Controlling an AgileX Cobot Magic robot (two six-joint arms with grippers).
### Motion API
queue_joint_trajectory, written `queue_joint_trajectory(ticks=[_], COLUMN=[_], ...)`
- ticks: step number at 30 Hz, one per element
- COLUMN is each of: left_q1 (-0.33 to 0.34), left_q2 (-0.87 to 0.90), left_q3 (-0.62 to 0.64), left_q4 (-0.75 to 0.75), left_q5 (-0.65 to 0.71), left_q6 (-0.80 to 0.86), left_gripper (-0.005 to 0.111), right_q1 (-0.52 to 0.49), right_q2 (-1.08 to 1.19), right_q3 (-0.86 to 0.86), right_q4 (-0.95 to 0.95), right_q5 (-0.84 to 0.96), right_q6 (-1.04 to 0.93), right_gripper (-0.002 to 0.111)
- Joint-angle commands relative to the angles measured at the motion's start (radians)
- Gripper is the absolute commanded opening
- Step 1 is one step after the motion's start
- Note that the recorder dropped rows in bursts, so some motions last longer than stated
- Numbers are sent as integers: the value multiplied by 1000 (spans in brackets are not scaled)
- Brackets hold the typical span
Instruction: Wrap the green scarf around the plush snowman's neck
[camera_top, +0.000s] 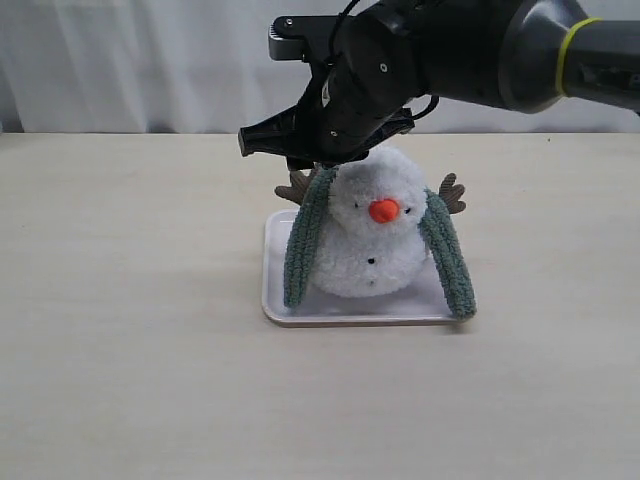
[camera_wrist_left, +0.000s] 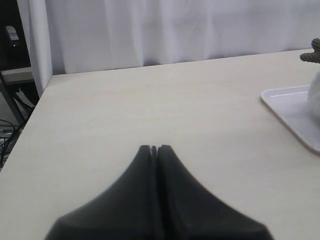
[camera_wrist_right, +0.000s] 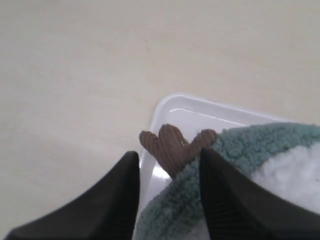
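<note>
The plush snowman (camera_top: 370, 240) stands upright on a white tray (camera_top: 275, 300). The green scarf (camera_top: 305, 250) lies over the back of its neck, and both ends hang down its front sides to the tray. My right gripper (camera_top: 322, 165) reaches in from the right above the snowman's right shoulder in the exterior view. In the right wrist view that right gripper (camera_wrist_right: 170, 152) is open, straddling the scarf (camera_wrist_right: 235, 150) and a brown twig arm (camera_wrist_right: 172, 145); one finger touches the scarf, the other stands apart. My left gripper (camera_wrist_left: 154, 147) is shut and empty over bare table.
The tray (camera_wrist_left: 290, 107) lies at the edge of the left wrist view, with part of the snowman (camera_wrist_left: 315, 95) on it. A white curtain (camera_top: 150, 60) hangs behind the table. The table's left edge and some cables (camera_wrist_left: 7, 135) show in the left wrist view.
</note>
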Motion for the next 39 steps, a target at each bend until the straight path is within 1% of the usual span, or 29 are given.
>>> queue_joint_trajectory(ticks=[1,18,29,33,39], left_q1=[-1,-1,-1,-1,-1], left_q2=[-3,-3,-3,-3,-3], left_q3=[3,3,3,3,3], left_q4=[-3,-3,0,0,0], left_q5=[-6,-6,-6,-6,-6], left_q6=[1,1,1,1,1], left_gripper=[0,0,0,0,0], right_q1=[-6,-4,3,35,130], right_q2=[26,115,30,-24,-45], right_q3=[-5,-5,-5,-5,3], right_q4=[-14,12,22,23,23], right_q5=[-25,28,30,65,218], right_q6=[8,8,-27,-57,-111], right_gripper=[38,38,38,38,38])
